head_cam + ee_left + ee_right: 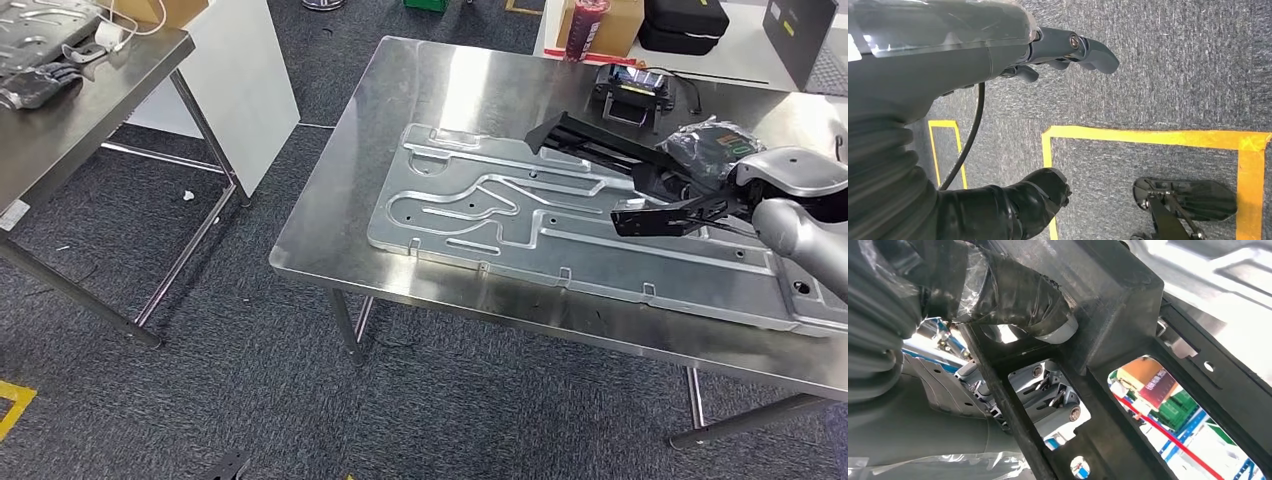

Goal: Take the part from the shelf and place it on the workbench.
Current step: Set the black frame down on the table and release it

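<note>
Right hand (1013, 300), closest in the right wrist view, grips the black frame part (1128, 340) by one of its bars; thumb wrapped over the bar. In the head view the right hand (740, 200) comes in from the right edge and holds the part (610, 165) above the tabletop (330, 240), over the large pressed metal sheet (500, 215). Long axis of the part runs away from the hand, toward the far left. Whether it touches the sheet: cannot tell. Left hand (1068, 47) hangs over carpet, fingers loosely apart, holding nothing. Judgement: lowering is the right hand's job.
</note>
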Motion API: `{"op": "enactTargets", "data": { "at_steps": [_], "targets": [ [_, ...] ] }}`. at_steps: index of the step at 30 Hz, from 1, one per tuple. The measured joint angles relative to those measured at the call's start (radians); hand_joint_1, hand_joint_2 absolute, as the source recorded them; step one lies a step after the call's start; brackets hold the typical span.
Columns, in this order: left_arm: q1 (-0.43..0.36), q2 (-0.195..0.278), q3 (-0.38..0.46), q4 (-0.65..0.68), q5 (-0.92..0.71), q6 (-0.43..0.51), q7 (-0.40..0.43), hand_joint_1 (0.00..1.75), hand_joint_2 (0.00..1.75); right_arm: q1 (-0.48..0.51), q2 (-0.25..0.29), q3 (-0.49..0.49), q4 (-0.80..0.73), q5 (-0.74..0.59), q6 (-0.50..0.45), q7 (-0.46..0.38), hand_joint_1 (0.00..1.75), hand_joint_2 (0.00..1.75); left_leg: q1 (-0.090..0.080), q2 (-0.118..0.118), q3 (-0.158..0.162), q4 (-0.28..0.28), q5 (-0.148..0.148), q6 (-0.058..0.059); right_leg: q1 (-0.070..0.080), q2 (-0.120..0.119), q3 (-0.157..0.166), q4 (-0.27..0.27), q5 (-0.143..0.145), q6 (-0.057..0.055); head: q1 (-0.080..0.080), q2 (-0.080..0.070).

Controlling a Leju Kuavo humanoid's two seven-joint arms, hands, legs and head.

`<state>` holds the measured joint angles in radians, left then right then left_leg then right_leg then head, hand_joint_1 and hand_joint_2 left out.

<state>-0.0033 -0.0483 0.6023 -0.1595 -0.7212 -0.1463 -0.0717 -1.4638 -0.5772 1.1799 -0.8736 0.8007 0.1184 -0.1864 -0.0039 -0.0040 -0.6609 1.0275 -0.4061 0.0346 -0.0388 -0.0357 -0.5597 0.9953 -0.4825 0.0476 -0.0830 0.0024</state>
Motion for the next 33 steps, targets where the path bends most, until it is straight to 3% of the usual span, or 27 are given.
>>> {"op": "enactTargets", "data": {
  "at_steps": [2,4,6,7,8,9,11,12,14,18,20,22,23,24,26,28,30,33],
  "targets": [
    [0.001,0.003,0.0,0.0,0.0,-0.002,0.0,0.0,1.75,0.0,-0.002,0.0,0.0,0.0,0.001,0.002,1.75,1.75,0.005,0.001,0.019,-0.029,0.008,0.009,0.001,0.004,0.006,-0.001,-0.006,0.001,0.001,0.0],
    [0.002,0.006,0.0,0.0,0.0,-0.005,0.0,0.0,1.75,0.0,-0.005,0.0,0.0,-0.001,0.006,0.008,1.75,1.75,0.01,0.003,0.047,-0.063,0.017,0.019,0.003,0.019,-0.013,0.055,-0.045,-0.008,0.002,0.0],
    [0.001,0.007,0.0,0.0,0.0,-0.01,0.0,0.0,1.75,0.004,-0.012,0.0,0.0,-0.002,0.011,0.014,1.75,1.75,0.009,0.003,0.062,-0.073,0.015,0.022,0.005,0.034,-0.075,0.183,-0.102,-0.014,0.001,0.0],
    [0.0,0.008,0.0,0.0,0.0,-0.012,0.0,0.0,1.75,0.008,-0.016,0.001,0.0,-0.003,0.012,0.017,1.75,1.75,0.009,0.001,0.066,-0.07,0.011,0.021,0.005,0.037,-0.107,0.238,-0.115,-0.013,0.002,0.0],
    [0.001,0.008,0.0,0.0,0.0,-0.014,0.0,0.0,1.75,0.011,-0.02,0.001,0.0,-0.003,0.014,0.019,1.75,1.75,0.01,-0.002,0.069,-0.065,0.005,0.018,0.003,0.038,-0.127,0.263,-0.106,-0.011,0.002,0.0],
    [0.002,0.008,0.0,0.0,0.0,-0.014,0.0,0.0,1.75,0.013,-0.024,0.001,0.0,-0.004,0.015,0.021,1.75,1.75,0.012,-0.006,0.07,-0.057,-0.003,0.013,0.0,0.038,-0.131,0.251,-0.076,-0.007,0.002,0.0],
    [0.004,0.01,0.0,0.0,0.0,-0.015,0.0,0.0,1.75,0.013,-0.034,0.0,-0.001,-0.004,0.016,0.024,1.75,1.75,0.018,-0.012,0.071,-0.033,-0.024,-0.001,-0.008,0.037,-0.103,0.148,0.004,0.004,0.002,0.0],
    [0.005,0.012,0.0,0.0,0.0,-0.015,0.0,0.0,1.75,0.012,-0.039,0.0,-0.001,-0.005,0.016,0.025,1.75,1.75,0.019,-0.014,0.068,-0.017,-0.035,-0.011,-0.009,0.038,-0.086,0.101,0.026,0.007,0.004,0.0],
    [0.005,0.017,0.0,0.0,0.0,-0.015,0.0,0.0,1.75,0.013,-0.046,0.001,-0.002,-0.008,0.019,0.026,1.75,1.75,0.018,-0.018,0.059,0.006,-0.048,-0.026,-0.005,0.042,-0.073,0.067,0.025,0.0,0.005,0.0],
    [0.004,0.02,0.0,0.0,0.0,-0.015,-0.001,0.0,1.75,0.012,-0.054,0.0,-0.009,-0.013,0.024,0.027,1.75,1.75,0.021,-0.013,0.046,0.037,-0.07,-0.043,-0.005,0.045,-0.067,0.07,0.01,-0.03,0.003,0.0],
    [0.002,0.021,0.0,0.0,-0.001,-0.014,-0.002,0.0,1.75,0.011,-0.056,-0.001,-0.011,-0.014,0.024,0.027,1.75,1.75,0.022,-0.002,0.001,0.132,-0.108,-0.052,-0.004,0.044,-0.056,0.068,0.004,-0.04,0.002,0.0],
    [0.002,0.021,0.0,0.0,-0.001,-0.015,-0.002,0.0,1.75,0.011,-0.057,-0.001,-0.011,-0.014,0.025,0.027,1.75,1.75,0.023,0.003,-0.072,0.258,-0.143,-0.054,0.001,0.045,-0.046,0.068,-0.004,-0.048,0.001,0.0],
    [0.002,0.021,0.0,0.0,-0.001,-0.015,-0.002,0.0,1.75,0.012,-0.057,0.0,-0.012,-0.014,0.026,0.027,1.75,1.75,0.022,0.003,-0.099,0.293,-0.142,-0.05,0.004,0.046,-0.04,0.068,-0.008,-0.051,0.001,0.0],
    [0.002,0.021,0.0,0.0,-0.001,-0.016,-0.002,0.0,1.75,0.012,-0.057,0.0,-0.012,-0.015,0.026,0.027,1.75,1.75,0.02,0.003,-0.109,0.291,-0.119,-0.044,0.008,0.047,-0.033,0.067,-0.013,-0.052,0.001,0.0],
    [0.002,0.022,0.0,0.0,-0.001,-0.016,-0.002,0.0,1.75,0.011,-0.057,0.0,-0.014,-0.016,0.026,0.027,1.75,1.75,0.008,0.002,-0.082,0.188,-0.031,-0.017,0.016,0.048,-0.014,0.065,-0.025,-0.055,0.001,0.0],
    [0.003,0.024,-0.001,0.001,-0.001,-0.016,-0.001,0.0,1.75,0.011,-0.058,0.0,-0.015,-0.016,0.027,0.026,1.75,1.75,-0.004,0.003,-0.037,0.085,0.027,0.014,0.021,0.049,0.003,0.056,-0.034,-0.054,0.004,0.0],
    [0.004,0.026,-0.001,0.001,-0.001,-0.015,-0.001,0.0,1.75,0.011,-0.06,0.001,-0.016,-0.016,0.028,0.026,1.75,1.75,-0.011,0.004,-0.018,0.053,0.029,0.029,0.019,0.049,0.01,0.043,-0.034,-0.047,0.006,0.0],
    [0.001,0.028,0.0,0.001,-0.001,-0.014,-0.001,0.0,1.75,0.009,-0.064,-0.001,-0.019,-0.016,0.028,0.026,1.75,1.75,-0.008,0.007,0.022,-0.015,0.017,0.035,0.018,0.045,0.014,0.035,-0.04,-0.034,0.007,0.0]
  ]
}}
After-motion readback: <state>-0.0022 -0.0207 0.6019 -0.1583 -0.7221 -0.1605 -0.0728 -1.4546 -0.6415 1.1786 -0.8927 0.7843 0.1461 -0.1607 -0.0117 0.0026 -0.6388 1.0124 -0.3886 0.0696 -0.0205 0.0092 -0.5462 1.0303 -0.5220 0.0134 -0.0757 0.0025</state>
